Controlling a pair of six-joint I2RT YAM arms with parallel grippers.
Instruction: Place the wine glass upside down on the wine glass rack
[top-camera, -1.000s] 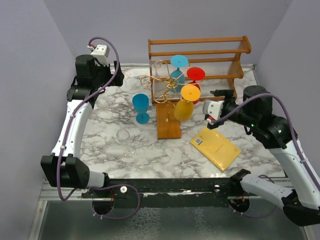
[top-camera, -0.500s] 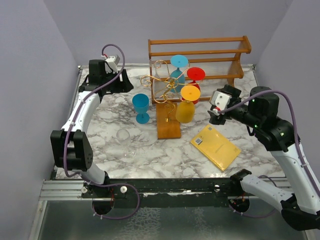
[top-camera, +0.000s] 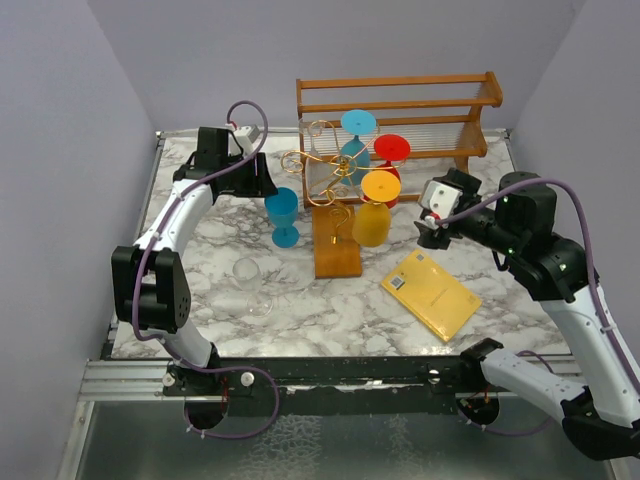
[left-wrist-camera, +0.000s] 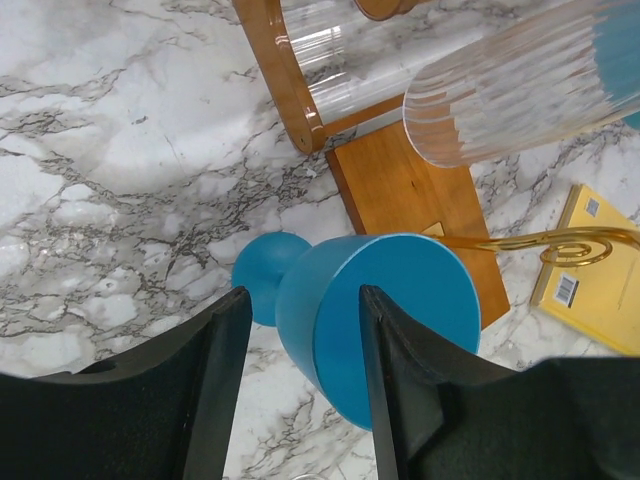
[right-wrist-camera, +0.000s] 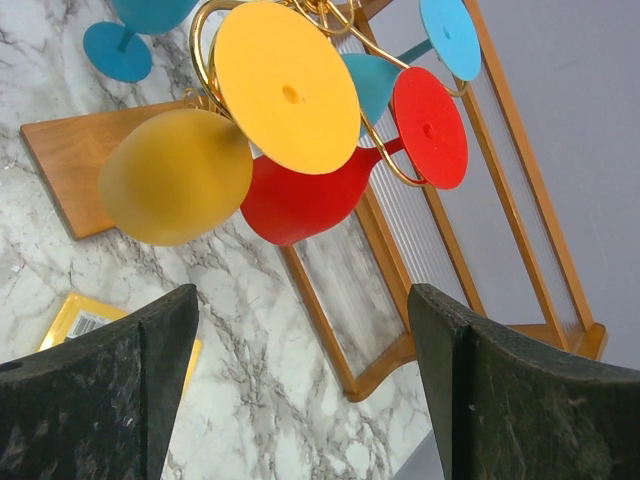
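The left gripper is closing, its fingers spread to either side of the near wall of the blue wine glass, which sits upright on the marble table directly ahead of the fingertips. No contact between pads and bowl can be confirmed. The wine glass rack lies just beyond the glass from this gripper, with one free gold scroll arm showing further out. The right gripper is released and empty. It hovers on the far side of the rack, facing the yellow glass, red glass and second blue glass already hung foot-up, with the wooden shelf behind them. A clear glass and a yellow envelope lie well apart from both grippers. The grasp appears not yet made. The main risk noted is an off-centre closure, in which one finger meets the bowl first and tips or slides the glass toward the rack base. The bowl looks smooth and tapered, so a light grip may slip once the glass is turned over. Space at the rack is tight, and a wide swing during inversion could strike the hung glasses or snag the wire. A foot not fully seated in the scroll would drop.
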